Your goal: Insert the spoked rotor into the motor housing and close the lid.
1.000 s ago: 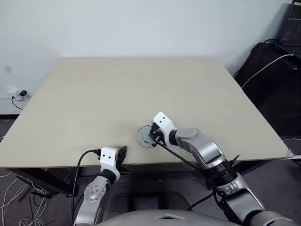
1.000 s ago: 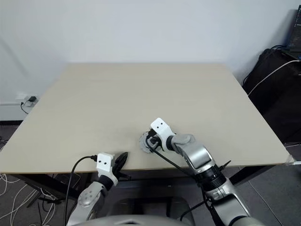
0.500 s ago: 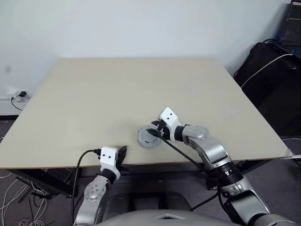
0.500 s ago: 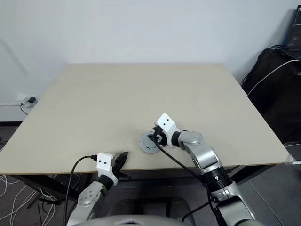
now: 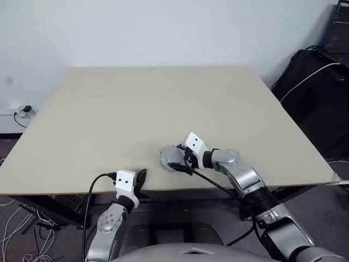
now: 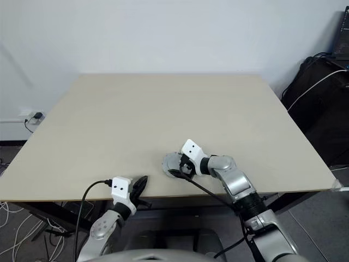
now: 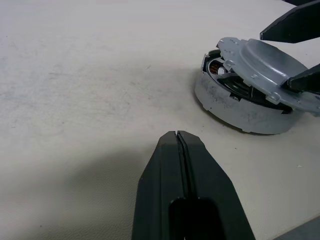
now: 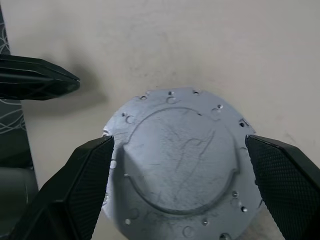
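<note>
Left eye view: motor housing (image 5: 173, 159) sits on the table (image 5: 163, 103) close to the near edge, lid (image 5: 175, 155) on top of it; right gripper (image 5: 182, 161) is at the lid, jaws spread, nothing held; left gripper (image 5: 140, 180) hangs at the table's near edge, well left of the housing; wide bare tabletop behind and to both sides, little margin toward the front edge.

Right eye view: same layout; right gripper reaches the lid from the right, black cable trailing off the near edge.

Left wrist view: left gripper's fingers (image 7: 197, 175) pressed tip to tip, empty; housing ahead of it, lid resting askew, lifted on one side so copper windings show in the gap; spoked rotor can't be made out from here, probably inside under the lid; judgement: lid not seated yet.

Right wrist view: right gripper's two fingers (image 8: 85, 175) stand either side of the lid, wide apart, apparently clear of its rim; lid fills the space between them.

Handling, as a judgement: all rigid metal, dense for its size, smooth and likely slippery; flat lid offers only its thin rim, so pinch across the rim or press down on top to seat it; pushing sideways risks sliding the housing toward the near edge.
</note>
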Available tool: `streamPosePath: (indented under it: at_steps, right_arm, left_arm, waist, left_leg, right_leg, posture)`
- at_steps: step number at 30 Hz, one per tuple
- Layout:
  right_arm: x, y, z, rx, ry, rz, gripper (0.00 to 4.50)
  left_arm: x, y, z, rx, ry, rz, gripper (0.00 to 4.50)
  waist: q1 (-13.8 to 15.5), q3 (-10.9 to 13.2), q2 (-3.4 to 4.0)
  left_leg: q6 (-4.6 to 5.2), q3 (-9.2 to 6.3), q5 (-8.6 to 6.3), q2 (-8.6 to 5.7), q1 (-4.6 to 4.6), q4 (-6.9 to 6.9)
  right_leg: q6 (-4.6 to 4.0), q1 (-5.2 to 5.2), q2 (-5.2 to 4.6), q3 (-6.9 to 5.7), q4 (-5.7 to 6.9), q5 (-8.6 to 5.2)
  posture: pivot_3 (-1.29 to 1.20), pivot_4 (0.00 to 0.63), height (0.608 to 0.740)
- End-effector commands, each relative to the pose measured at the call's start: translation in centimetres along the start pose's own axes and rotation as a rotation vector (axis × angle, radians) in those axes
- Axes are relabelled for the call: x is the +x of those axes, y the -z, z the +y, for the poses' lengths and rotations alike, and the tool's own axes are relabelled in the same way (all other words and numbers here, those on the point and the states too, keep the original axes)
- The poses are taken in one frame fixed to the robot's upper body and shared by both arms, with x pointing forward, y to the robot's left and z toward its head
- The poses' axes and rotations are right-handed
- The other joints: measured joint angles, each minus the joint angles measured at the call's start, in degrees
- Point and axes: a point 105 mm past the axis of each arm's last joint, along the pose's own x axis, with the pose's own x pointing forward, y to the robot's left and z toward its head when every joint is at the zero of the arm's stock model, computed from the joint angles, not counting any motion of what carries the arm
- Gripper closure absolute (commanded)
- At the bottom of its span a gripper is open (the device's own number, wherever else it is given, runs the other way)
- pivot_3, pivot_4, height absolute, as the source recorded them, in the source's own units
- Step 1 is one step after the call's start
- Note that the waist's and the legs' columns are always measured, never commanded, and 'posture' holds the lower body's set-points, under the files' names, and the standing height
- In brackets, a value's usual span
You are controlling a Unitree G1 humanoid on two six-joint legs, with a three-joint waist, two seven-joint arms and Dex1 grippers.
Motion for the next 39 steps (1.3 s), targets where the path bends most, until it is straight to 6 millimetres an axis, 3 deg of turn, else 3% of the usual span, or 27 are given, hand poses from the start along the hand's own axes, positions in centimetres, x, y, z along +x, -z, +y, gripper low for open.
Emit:
streamPosePath:
  at_steps: [1, 6, 9, 11, 12, 19, 29, 39]
  right_arm:
    - [0.3, -1.0, -0.3, -0.043, -0.006, -0.022, 0.04]
    - [0.6, -0.6, -0.8, -0.028, 0.015, 0.005, 0.04]
    - [0.6, -0.4, -0.9, -0.011, 0.014, 0.014, 0.59]
    - [0.6, -0.4, -0.8, -0.007, 0.01, 0.01, 1.23]
    - [0.6, -0.6, -0.8, 0.0, 0.01, 0.001, 1.31]
    - [0.2, -1.4, -1.0, 0.088, 0.045, -0.07, 1.31]
    - [0.7, -0.6, -0.1, 0.061, 0.063, -0.023, 1.31]
    - [1.0, 0.0, -0.8, 0.044, 0.144, 0.043, 1.31]
  left_arm:
    - [0.3, -1.9, -0.1, 0.016, 0.003, -0.075, 4.5]
    - [0.3, -2.0, 0.0, 0.016, -0.002, -0.079, 4.5]
    - [0.2, -2.0, 0.0, 0.015, -0.007, -0.08, 4.5]
    - [0.1, -2.0, 0.0, 0.014, -0.009, -0.079, 4.5]
    - [0.1, -2.0, 0.0, 0.014, -0.01, -0.079, 4.5]
    - [0.0, -1.8, 0.0, 0.01, -0.012, -0.076, 4.5]
    - [0.0, -1.8, -0.1, 0.01, -0.007, -0.075, 4.5]
    - [0.0, -1.8, -0.1, 0.01, -0.007, -0.074, 4.5]
  waist:
    - [0.0, 0.0, 0.0]
    - [0.0, 0.0, 0.0]
    - [-0.01, -0.01, 0.01]
    - [0.03, 0.0, 0.01]
    - [0.03, -0.01, 0.01]
    - [0.02, -0.01, 0.01]
    - [0.02, -0.01, 0.02]
    - [-0.02, -0.05, 0.05]
  left_leg:
    - [0.0, 0.0, 0.0, 0.0, 0.0, 0.0]
    - [0.0, 0.01, 0.0, 0.0, 0.0, 0.0]
    - [0.0, 0.01, 0.0, 0.0, 0.01, 0.01]
    - [0.0, 0.01, 0.0, 0.0, 0.01, 0.01]
    - [0.0, 0.01, 0.0, 0.0, 0.0, 0.01]
    - [-0.01, 0.01, 0.0, 0.0, 0.0, 0.02]
    - [-0.01, 0.01, 0.0, 0.0, 0.0, 0.02]
    - [-0.01, 0.02, 0.01, 0.0, 0.05, 0.04]
  right_leg:
    - [0.0, 0.0, 0.0, 0.0, 0.0, 0.0]
    - [0.0, 0.0, 0.0, 0.01, 0.0, 0.0]
    - [0.0, 0.0, 0.0, 0.01, 0.02, 0.01]
    - [0.0, 0.0, 0.0, 0.01, 0.03, 0.01]
    - [0.0, 0.0, 0.0, 0.01, 0.02, 0.01]
    - [-0.01, 0.0, 0.0, 0.02, 0.02, 0.01]
    - [0.0, 0.0, -0.01, 0.02, 0.03, 0.01]
    - [0.0, 0.03, 0.0, 0.03, 0.06, 0.01]
  posture:
    - [0.0, 0.0, 0.74]
    - [0.0, 0.0, 0.74]
    - [0.0, 0.0, 0.74]
    - [0.0, 0.0, 0.74]
    - [0.0, 0.0, 0.74]
    - [0.0, 0.0, 0.74]
    - [0.0, 0.0, 0.74]
    - [0.0, 0.0, 0.74]
